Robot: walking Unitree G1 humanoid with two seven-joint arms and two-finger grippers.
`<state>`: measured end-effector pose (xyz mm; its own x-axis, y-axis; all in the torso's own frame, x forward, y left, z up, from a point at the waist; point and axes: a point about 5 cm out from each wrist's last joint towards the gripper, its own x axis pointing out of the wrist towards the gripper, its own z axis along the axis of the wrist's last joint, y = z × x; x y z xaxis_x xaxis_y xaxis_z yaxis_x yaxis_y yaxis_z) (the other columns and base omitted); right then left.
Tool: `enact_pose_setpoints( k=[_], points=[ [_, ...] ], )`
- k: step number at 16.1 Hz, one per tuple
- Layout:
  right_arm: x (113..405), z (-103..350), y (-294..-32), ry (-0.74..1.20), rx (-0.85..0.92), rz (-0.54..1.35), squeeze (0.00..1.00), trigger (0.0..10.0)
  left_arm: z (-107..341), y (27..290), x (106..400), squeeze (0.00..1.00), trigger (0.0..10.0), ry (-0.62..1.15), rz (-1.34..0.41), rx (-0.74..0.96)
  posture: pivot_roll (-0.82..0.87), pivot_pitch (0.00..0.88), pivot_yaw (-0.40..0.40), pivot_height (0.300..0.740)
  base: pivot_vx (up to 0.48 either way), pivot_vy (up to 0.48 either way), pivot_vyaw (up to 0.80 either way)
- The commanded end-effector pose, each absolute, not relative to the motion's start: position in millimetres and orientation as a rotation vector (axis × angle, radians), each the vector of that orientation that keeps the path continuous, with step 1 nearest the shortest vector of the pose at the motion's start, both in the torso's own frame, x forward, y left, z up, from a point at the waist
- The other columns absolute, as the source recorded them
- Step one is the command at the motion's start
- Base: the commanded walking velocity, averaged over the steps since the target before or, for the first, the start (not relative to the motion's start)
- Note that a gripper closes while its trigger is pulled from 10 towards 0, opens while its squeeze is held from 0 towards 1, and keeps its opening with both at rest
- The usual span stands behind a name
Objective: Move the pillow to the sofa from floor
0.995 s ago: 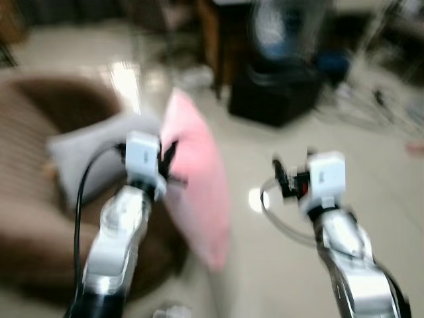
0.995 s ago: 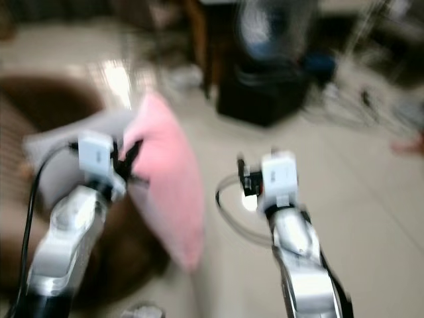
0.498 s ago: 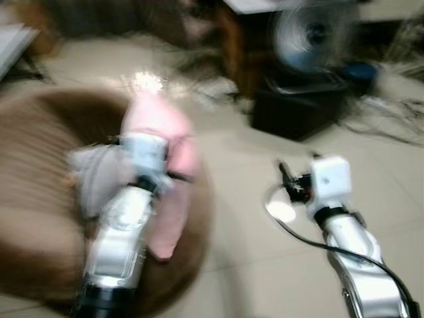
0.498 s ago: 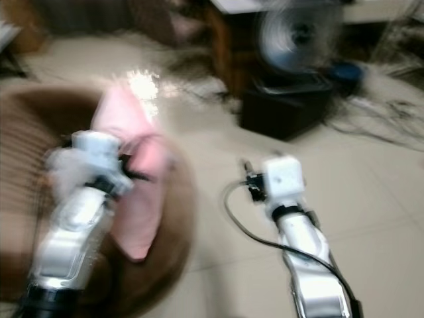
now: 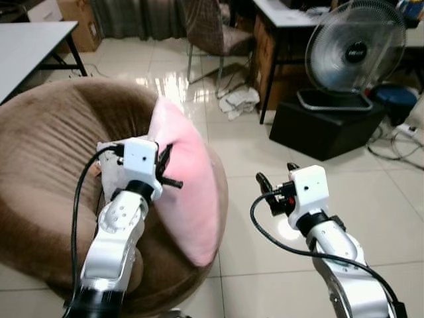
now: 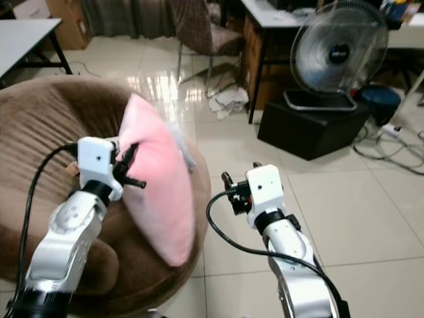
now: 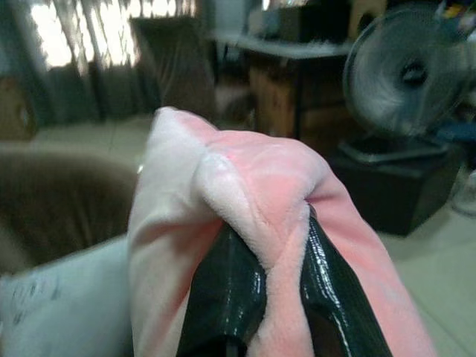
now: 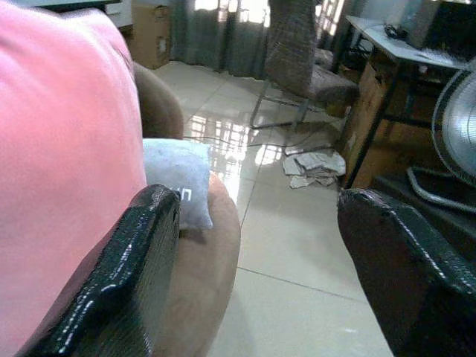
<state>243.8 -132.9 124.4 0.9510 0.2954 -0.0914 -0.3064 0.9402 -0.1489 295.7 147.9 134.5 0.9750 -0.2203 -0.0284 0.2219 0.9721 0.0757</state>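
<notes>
A pink pillow (image 5: 188, 179) hangs upright over the right side of the round brown sofa (image 5: 46, 165). My left gripper (image 5: 164, 167) is shut on a fold of the pillow (image 7: 245, 193); in the left wrist view its two black fingers (image 7: 223, 297) pinch the pink fabric. My right gripper (image 5: 273, 192) hovers open over the tiled floor to the right of the sofa, its fingers (image 8: 134, 268) wide apart with nothing between them. A grey-white cushion (image 8: 175, 182) lies on the sofa behind the pink pillow.
A standing fan (image 5: 354, 53) sits on a black box (image 5: 328, 122) at the back right, with cables (image 5: 397, 132) beside it. A chair (image 5: 212, 33) and a desk (image 5: 291, 13) stand behind. A white table (image 5: 26, 40) is at the far left. Cloth (image 5: 240, 101) lies on the floor.
The camera has swung and the blur has cleared. The pink pillow, held by my left gripper, has barely moved and is still over the sofa's right side. The right gripper stays open.
</notes>
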Motion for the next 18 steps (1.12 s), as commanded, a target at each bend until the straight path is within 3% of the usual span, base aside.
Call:
enact_pose_setpoints(
  k=[1, 6, 11, 15, 18],
  points=[
    [245, 121, -131, 0.101, -0.185, 0.340, 0.00, 10.0, 136, 148, 304, 0.00, 10.0, 0.029, -0.216, 0.102, -0.04, 0.052, 0.020, 0.740, 0.000, 0.000, 0.00],
    [243, 114, -125, 0.137, -0.232, 0.434, 0.00, 10.0, 124, 139, 342, 0.00, 10.0, 0.093, -0.173, 0.060, -0.05, 0.057, 0.025, 0.740, 0.000, 0.000, 0.00],
    [231, 109, -111, 0.174, -0.257, 0.571, 0.00, 10.0, 126, 144, 373, 0.00, 10.0, 0.115, -0.008, 0.091, -0.07, 0.067, 0.033, 0.740, 0.000, 0.000, 0.00],
    [228, 109, -112, 0.174, -0.273, 0.596, 0.00, 10.0, 136, 192, 385, 0.00, 10.0, 0.108, 0.231, 0.136, -0.07, 0.086, 0.030, 0.740, 0.000, 0.000, 0.00],
    [226, 110, -115, 0.165, -0.289, 0.594, 0.00, 10.0, 137, 205, 386, 0.00, 10.0, 0.122, 0.279, 0.261, -0.09, 0.113, 0.045, 0.740, 0.000, 0.000, 0.00]
  ],
)
